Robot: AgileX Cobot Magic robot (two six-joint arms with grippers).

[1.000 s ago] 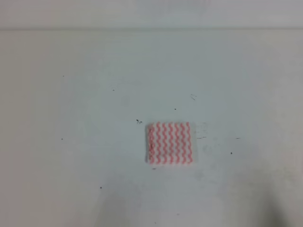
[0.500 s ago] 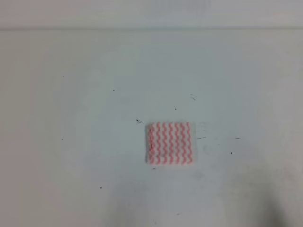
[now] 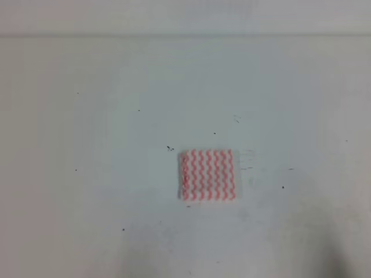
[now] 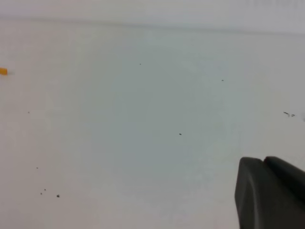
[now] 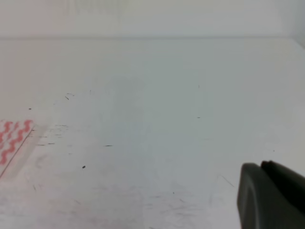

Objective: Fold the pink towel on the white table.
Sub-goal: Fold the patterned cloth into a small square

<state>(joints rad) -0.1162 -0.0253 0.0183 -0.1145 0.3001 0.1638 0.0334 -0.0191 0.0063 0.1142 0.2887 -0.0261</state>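
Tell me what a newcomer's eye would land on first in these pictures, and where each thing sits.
The towel stands out first: a small pink-and-white zigzag rectangle lying flat slightly right of and below the middle of the high view, the only colour on the white table in that view. Its corner also shows at the left edge of the right wrist view. Next come the dark tool parts in the lower right corners of both wrist views, left tool and right tool, neither touching the towel.

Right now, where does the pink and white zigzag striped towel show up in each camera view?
Exterior high: the small folded pink-and-white zigzag towel lies flat just below and right of centre.
Left wrist: not in view.
Right wrist: only its corner shows at the left edge.
Shared landmark: the short dark scuff marks on the white table, just right of the towel.
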